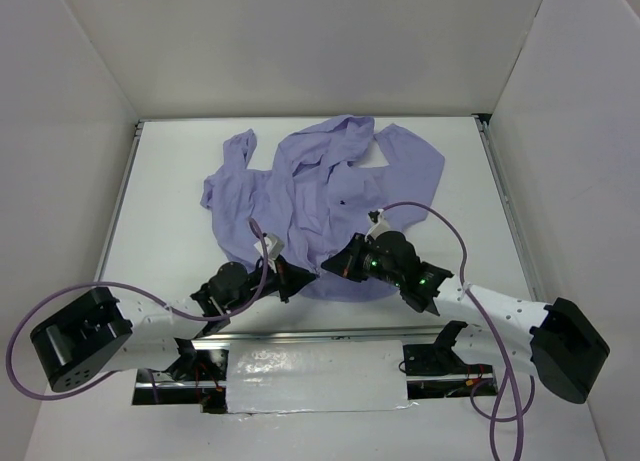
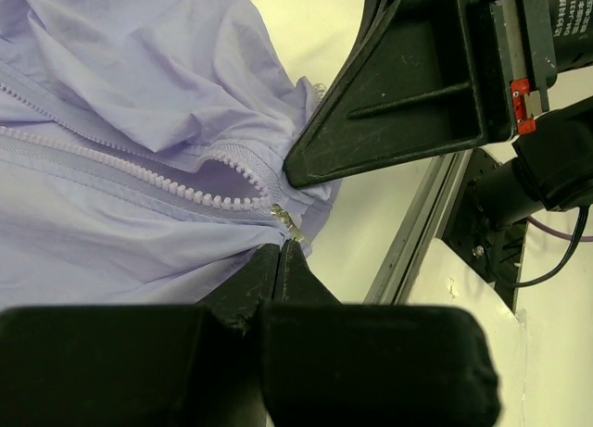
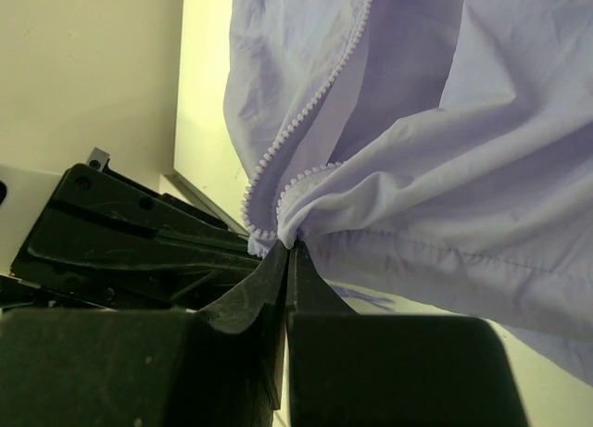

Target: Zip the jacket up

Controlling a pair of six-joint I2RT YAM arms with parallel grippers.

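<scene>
The lavender jacket [image 1: 320, 196] lies crumpled on the white table, hood at the far side and hem towards the arms. Both grippers meet at its near hem. My left gripper [image 1: 290, 279] is shut, its tips [image 2: 281, 246] pinching the hem just below the zipper's small metal slider [image 2: 289, 225]. The open zipper teeth [image 2: 167, 182] run off to the left. My right gripper [image 1: 335, 264] is shut [image 3: 289, 246] on the fabric at the bottom end of the zipper teeth [image 3: 306, 112]. Only the jacket's near hem is lifted above the table. The two grippers are almost touching.
A metal rail [image 1: 330, 333] runs along the table's near edge, right behind the grippers. A shiny taped panel [image 1: 315, 376] lies between the arm bases. White walls close the table on three sides. Purple cables [image 1: 60, 301] loop from both arms.
</scene>
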